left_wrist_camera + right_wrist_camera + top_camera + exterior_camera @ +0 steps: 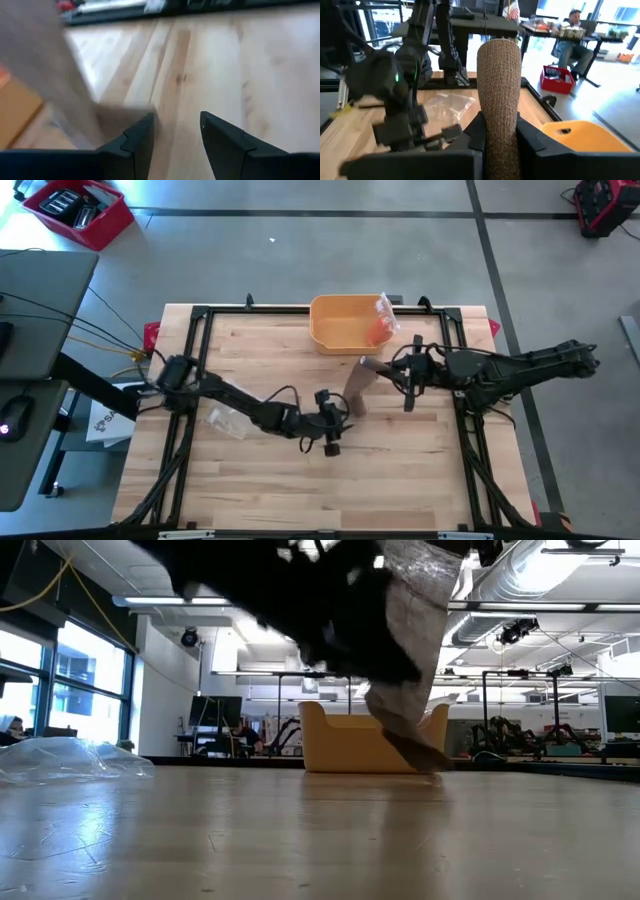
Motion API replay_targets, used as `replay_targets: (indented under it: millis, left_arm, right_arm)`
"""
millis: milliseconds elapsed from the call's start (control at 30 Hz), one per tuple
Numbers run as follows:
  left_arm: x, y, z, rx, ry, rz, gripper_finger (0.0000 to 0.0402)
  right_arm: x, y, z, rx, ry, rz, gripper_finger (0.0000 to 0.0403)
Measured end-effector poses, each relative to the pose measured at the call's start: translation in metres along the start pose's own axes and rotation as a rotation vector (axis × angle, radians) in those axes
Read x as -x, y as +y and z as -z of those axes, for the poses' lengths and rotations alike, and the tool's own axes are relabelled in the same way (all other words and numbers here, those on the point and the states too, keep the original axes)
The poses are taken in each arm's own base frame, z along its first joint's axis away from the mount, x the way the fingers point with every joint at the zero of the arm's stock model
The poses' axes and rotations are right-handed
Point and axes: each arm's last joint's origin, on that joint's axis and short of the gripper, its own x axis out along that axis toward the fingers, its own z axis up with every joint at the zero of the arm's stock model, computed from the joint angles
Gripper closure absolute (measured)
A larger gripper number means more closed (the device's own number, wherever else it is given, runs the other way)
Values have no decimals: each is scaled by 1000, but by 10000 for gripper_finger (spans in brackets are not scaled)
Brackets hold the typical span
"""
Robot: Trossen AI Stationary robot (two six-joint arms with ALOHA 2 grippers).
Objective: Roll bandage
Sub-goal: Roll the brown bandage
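bandage [498,100] in right gripper [499,131] (left gripper [177,130] open beside it)

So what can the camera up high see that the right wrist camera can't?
Only the high view shows the whole wooden table and the right arm's gripper from outside. Only the right wrist view shows a seated person at a desk. Both show the tan bandage pinched by the right gripper, the yellow bin, the left gripper, open, and the clear plastic wrapper.
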Motion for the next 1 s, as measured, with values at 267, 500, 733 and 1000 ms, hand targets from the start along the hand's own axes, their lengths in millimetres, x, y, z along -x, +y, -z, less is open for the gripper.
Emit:
replay_targets:
  millis: [267,500,733,1000]
  left_arm:
    - [-27,-4,15,50,-141,16,250]
    - [-35,7,15,81,-181,-67,250]
    - [-57,33,30,147,-163,-183,250]
    - [-94,68,71,414,51,-243,250]
  right_arm:
    - [-1,-2,5,-18,50,12,364]
    - [-1,-2,3,-33,29,15,364]
    - [-1,-2,4,-69,37,14,364]
    - [-1,-1,5,-69,45,-5,363]
